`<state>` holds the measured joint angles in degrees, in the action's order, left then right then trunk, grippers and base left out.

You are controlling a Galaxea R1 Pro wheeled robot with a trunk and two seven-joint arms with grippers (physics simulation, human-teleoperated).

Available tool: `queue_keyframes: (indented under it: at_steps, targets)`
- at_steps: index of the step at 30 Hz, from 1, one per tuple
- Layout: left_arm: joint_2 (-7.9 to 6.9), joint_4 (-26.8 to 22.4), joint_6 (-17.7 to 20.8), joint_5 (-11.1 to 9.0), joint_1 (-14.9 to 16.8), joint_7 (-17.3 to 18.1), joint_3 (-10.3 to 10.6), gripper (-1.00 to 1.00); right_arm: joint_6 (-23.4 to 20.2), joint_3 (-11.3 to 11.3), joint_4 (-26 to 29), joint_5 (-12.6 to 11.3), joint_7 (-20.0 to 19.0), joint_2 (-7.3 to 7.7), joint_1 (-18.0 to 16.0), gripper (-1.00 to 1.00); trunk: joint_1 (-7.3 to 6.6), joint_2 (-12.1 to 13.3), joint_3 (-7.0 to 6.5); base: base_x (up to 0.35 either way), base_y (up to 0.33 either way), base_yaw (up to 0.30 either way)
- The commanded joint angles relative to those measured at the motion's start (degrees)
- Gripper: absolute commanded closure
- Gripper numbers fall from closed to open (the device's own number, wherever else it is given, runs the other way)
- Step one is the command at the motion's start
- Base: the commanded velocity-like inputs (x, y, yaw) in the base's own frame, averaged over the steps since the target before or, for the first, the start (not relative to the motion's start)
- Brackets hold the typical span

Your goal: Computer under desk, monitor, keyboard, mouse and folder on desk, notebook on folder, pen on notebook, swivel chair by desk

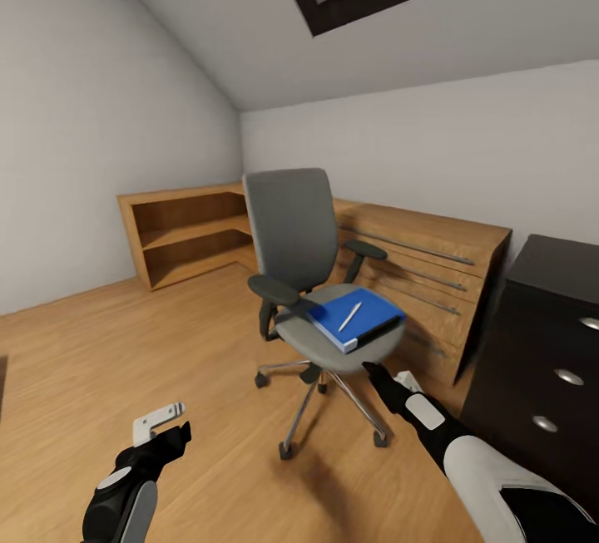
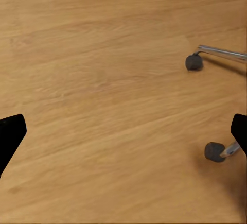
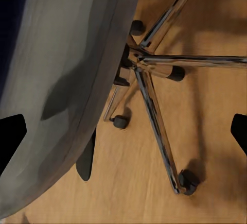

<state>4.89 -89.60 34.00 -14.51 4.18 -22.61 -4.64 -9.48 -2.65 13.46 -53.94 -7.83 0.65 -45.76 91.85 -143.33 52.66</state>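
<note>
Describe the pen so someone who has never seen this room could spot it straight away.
Find the grey swivel chair standing on the wooden floor in front of the light wooden chest of drawers. On its seat lies a bright blue folder, and the pen rests diagonally on top of it. It is the one thin white stick on the blue surface.
</note>
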Motion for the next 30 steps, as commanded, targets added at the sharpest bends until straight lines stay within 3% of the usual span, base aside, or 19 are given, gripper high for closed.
queue_keyframes:
  at_steps: [1,9,17,30]
  targets:
    - [0.03,-0.05,0.15,-0.6,0.04,-0.41,-0.02,-1.0,-0.28,-0.25,-0.02,-0.11,-0.25,-0.01,-0.03,-1.0,0.03,-0.01,0.06,0.321,0.147,0.0]
    - [0.04,-0.05,0.19,-0.6,0.04,-0.34,-0.01,-1.0,-0.28,-0.25,-0.01,-0.11,-0.24,-0.04,-0.03,-1.0,0.03,-0.01,0.06,0.281,0.193,0.0]
    - [0.09,0.02,0.13,-0.6,0.04,-0.38,-0.02,-1.0,-0.28,-0.25,-0.02,-0.11,-0.25,-0.03,-0.03,-1.0,0.03,-0.01,0.06,0.047,0.039,0.0]
    - [0.08,0.04,0.19,-0.6,0.04,-0.41,0.31,-1.0,-0.28,-0.25,-0.01,-0.04,-0.25,0.03,-0.03,-1.0,0.03,-0.01,0.06,-0.241,-0.032,0.0]
